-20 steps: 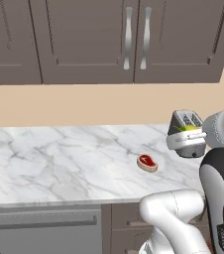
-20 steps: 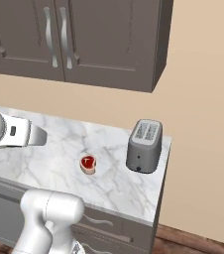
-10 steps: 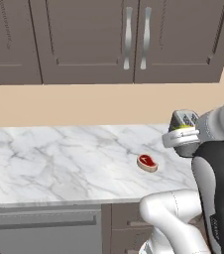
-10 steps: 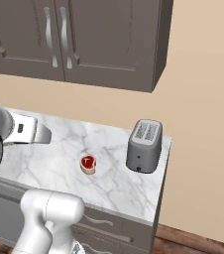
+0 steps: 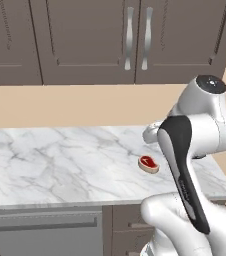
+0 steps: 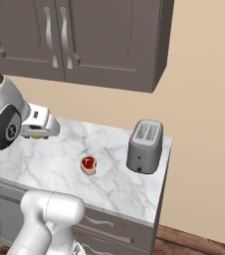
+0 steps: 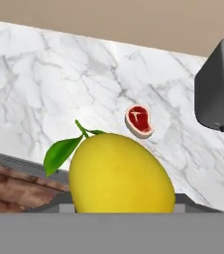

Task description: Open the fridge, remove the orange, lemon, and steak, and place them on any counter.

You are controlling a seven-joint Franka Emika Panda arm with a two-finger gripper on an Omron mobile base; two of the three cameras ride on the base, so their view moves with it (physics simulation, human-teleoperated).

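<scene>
Hand view first: the lemon (image 7: 121, 173) sits large at the six o'clock edge, bright yellow, with a green leaf and short stem at its ten o'clock side. It rests between the gripper's jaws, whose grey inner faces show just at its lower left and right; the gripper (image 7: 121, 208) is closed on the fruit. Beyond the lemon lies the counter (image 7: 44, 89), white marble with grey veining. The steak (image 7: 139, 120) lies flat on that marble, at about twelve o'clock from the lemon, red with a pale fat rim, apart from the fruit. A dark grey toaster (image 7: 218, 89) stands at the three o'clock edge, on the same counter, near the steak but not touching it.

From the left base view, the steak (image 5: 149, 163) lies on the counter (image 5: 60, 160) toward its right end, just beside the arm's dark forearm cover. Dark brown wall cabinets (image 5: 110, 40) with silver handles hang above a tan wall.

From the right base view, the gripper (image 6: 37, 133) projects at three o'clock from the white wrist, held above the counter (image 6: 114, 184). A sliver of yellow-green, the lemon (image 6: 36, 136), shows under it. The steak (image 6: 88, 164) lies at about four o'clock from the gripper, well below it on the marble. The toaster (image 6: 144, 146) stands upright near the counter's right end, at three o'clock from the steak.
</scene>
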